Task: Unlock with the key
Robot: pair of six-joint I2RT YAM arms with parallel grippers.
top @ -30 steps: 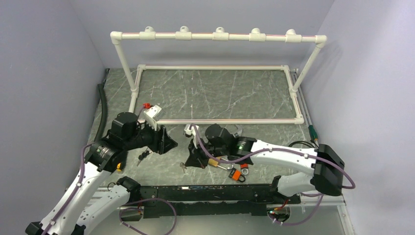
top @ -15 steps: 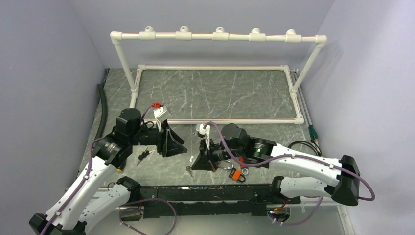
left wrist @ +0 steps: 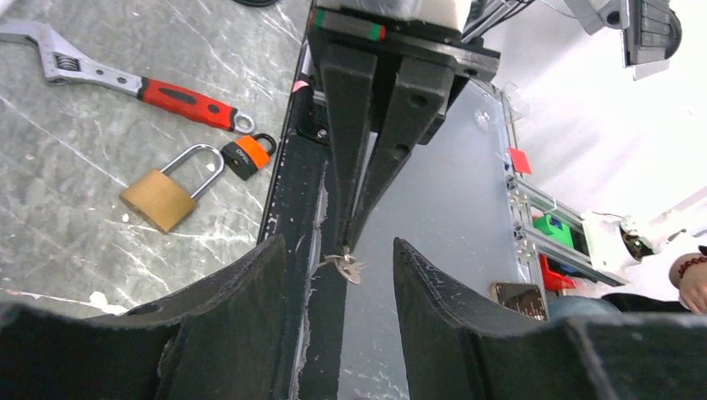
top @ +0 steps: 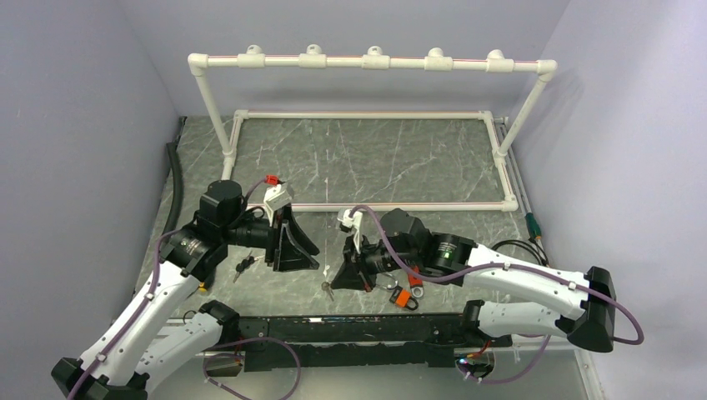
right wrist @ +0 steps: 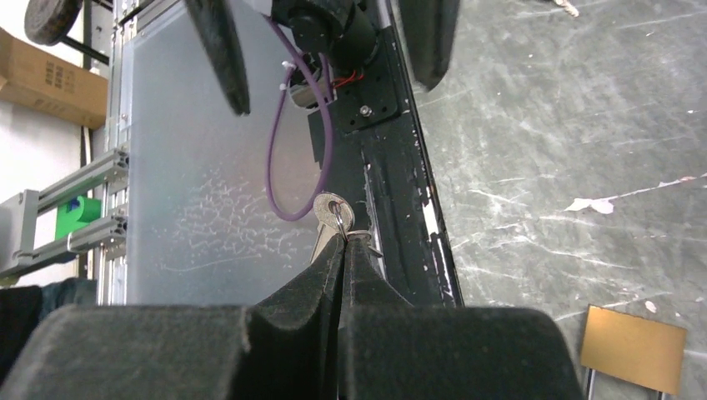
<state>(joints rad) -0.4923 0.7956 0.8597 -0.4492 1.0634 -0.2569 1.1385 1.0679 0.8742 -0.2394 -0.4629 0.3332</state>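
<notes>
We see a white pipe frame (top: pixel 367 62) at the far side of the marble table (top: pixel 375 158), well apart from both arms. Near the front lies a red-handled wrench (left wrist: pixel 125 79). The brass padlock (left wrist: pixel 162 196) lies flat just beside a small orange padlock (left wrist: pixel 246 157), whose lettering is unreadable. The right gripper (right wrist: pixel 342 242) is pinched on the key (right wrist: pixel 332 208), apart from the brass padlock. The left gripper (top: pixel 302 250) jaws stand apart, facing the key.

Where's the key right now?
Top view, front centre: the key is pinched in the shut right gripper, just right of the open left gripper.
</notes>
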